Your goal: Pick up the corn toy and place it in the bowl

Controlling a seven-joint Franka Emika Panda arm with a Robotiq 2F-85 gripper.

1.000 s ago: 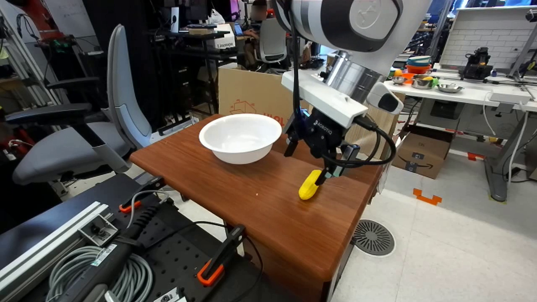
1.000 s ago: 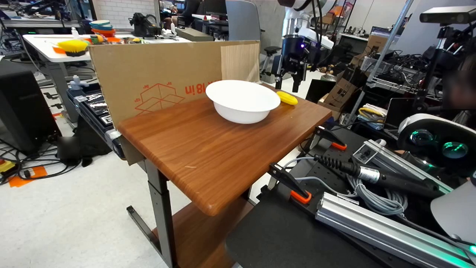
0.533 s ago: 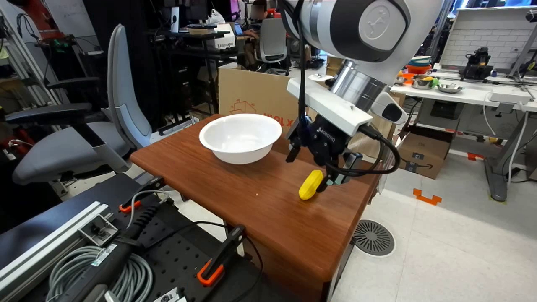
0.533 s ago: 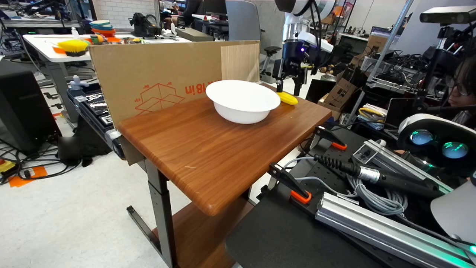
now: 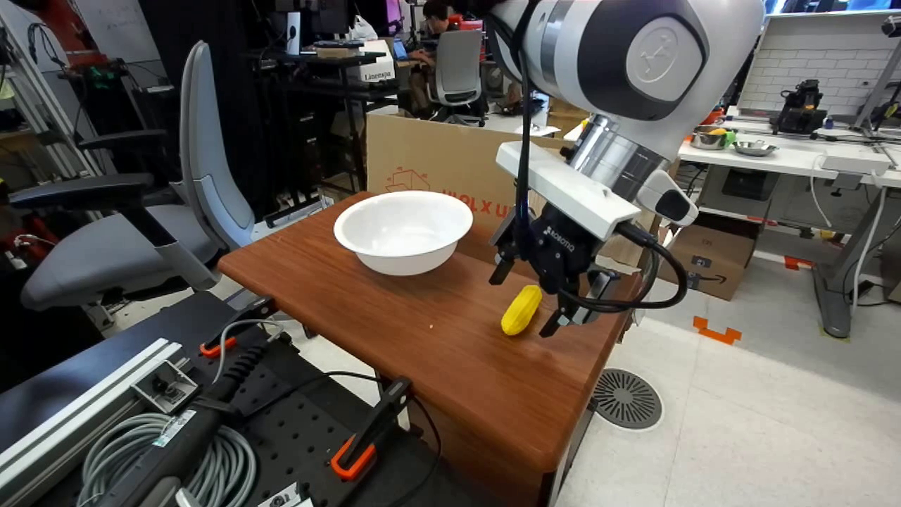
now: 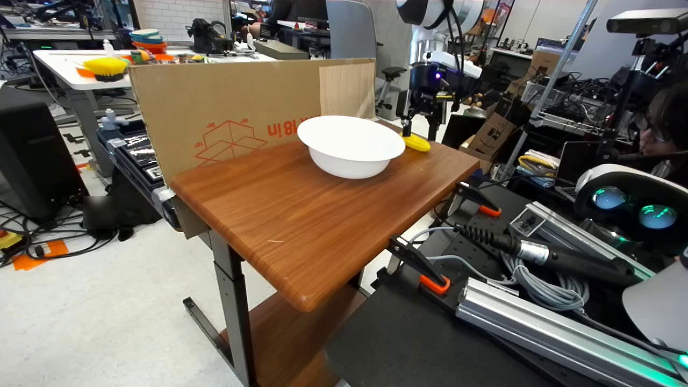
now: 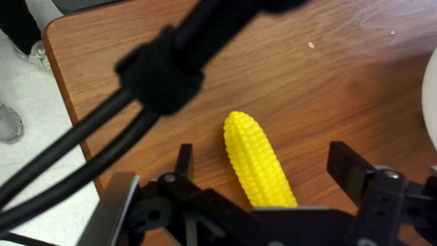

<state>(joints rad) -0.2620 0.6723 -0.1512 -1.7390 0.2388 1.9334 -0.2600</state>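
Observation:
The yellow corn toy (image 5: pixel 521 310) lies on the brown table in both exterior views (image 6: pixel 417 143). In the wrist view the corn toy (image 7: pixel 256 160) lies between the two spread fingers, its lower end hidden behind the gripper body. My gripper (image 7: pixel 262 150) is open, with a gap to the corn on each side. In both exterior views the gripper (image 5: pixel 522 305) is low over the corn, its fingers pointing down (image 6: pixel 420 134). The white bowl (image 5: pixel 405 263) stands upright beside the corn (image 6: pixel 349 165); its edge shows at the right of the wrist view (image 7: pixel 431 99).
The brown table (image 5: pixel 450 352) has a cardboard sheet (image 6: pixel 242 107) standing along one side. Black clamps with orange tips (image 5: pixel 373 429) sit at the edge beside a dark bench. A black cable (image 7: pixel 160 75) crosses the wrist view. A grey chair (image 5: pixel 211 155) stands behind the table.
My gripper has moved down, and rightward in an exterior view, so a fingertip that overlapped the corn there now stands clear beside it. The fingers stay open; corn and bowl have not moved.

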